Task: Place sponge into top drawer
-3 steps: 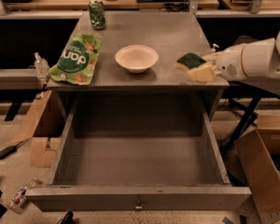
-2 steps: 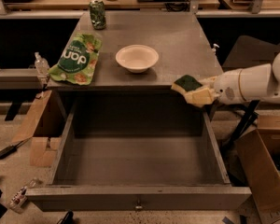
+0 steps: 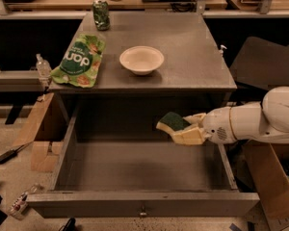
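1. Gripper (image 3: 182, 129): reaches in from the right, below the worktop's front edge, over the drawer's right half; pale fingers clenched on the sponge.
2. Sponge (image 3: 172, 121): held in the air, green face up, tilted, above the drawer floor and apart from it.
3. Top drawer (image 3: 139, 203): pulled out beneath the front edge, low side walls, small knob on the front panel.
4. Grey table (image 3: 188, 47): white bowl (image 3: 141, 59) mid-worktop towards the front; green snack bag (image 3: 79, 59) at the front-left corner, lapping the left edge; can (image 3: 101, 14) at the back-left corner.
5. Room: cardboard boxes (image 3: 41, 131) on the floor to either side of the drawer; clear bottle (image 3: 42, 69) beside the left edge.
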Motion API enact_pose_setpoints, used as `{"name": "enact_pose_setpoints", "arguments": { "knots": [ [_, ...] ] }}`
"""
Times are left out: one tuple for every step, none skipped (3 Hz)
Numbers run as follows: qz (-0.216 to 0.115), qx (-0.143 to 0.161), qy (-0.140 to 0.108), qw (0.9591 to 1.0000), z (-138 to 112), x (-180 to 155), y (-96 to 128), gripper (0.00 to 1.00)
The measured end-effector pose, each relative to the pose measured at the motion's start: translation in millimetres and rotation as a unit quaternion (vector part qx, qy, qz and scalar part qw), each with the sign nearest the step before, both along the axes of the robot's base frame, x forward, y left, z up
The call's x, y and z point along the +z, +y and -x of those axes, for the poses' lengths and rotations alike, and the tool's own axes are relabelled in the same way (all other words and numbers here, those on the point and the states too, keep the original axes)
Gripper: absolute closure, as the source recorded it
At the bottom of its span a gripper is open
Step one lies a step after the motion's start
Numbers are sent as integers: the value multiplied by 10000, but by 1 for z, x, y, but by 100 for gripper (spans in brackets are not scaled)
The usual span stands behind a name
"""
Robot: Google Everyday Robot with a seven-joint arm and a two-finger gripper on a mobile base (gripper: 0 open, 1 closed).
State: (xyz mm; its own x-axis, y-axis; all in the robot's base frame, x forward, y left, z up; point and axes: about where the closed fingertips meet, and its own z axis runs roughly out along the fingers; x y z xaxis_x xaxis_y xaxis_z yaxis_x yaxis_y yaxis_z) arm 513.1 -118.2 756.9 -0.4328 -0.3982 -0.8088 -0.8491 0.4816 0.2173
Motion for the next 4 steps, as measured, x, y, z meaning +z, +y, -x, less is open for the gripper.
{"name": "enact_pose_setpoints", "arguments": {
  "knots": [
    [7, 1, -4, 10000, 0, 0, 1, 100],
    [99, 127, 16, 9999, -16, -40, 21, 100],
    [549, 396, -400, 9969, -43, -106, 60, 96],
    [910, 381, -576, 9935, -53, -132, 74, 73]
  ]
}}
